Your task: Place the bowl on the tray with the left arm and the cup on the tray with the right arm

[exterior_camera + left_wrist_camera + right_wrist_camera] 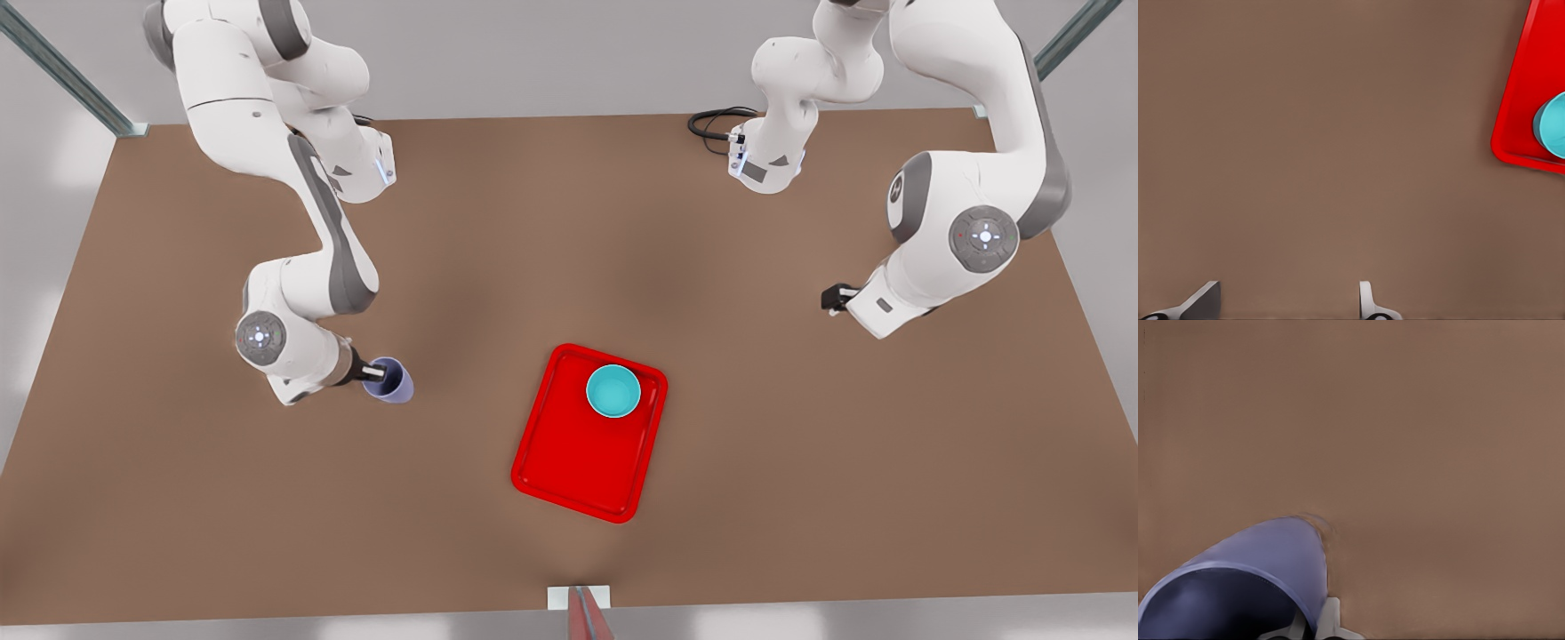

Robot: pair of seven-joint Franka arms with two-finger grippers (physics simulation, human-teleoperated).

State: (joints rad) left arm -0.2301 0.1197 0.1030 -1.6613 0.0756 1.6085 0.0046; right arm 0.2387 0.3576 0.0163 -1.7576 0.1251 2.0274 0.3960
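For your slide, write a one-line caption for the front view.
Bowl sits on tray; right gripper grips cup on table.

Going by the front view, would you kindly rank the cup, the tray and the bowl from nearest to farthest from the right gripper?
1. The cup, at the right gripper itself, on the front view's left.
2. The tray, mid-table.
3. The bowl, in the tray's far corner.

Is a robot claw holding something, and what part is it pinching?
The right claw pinches the cup by its rim wall. The left claw holds nothing, open.
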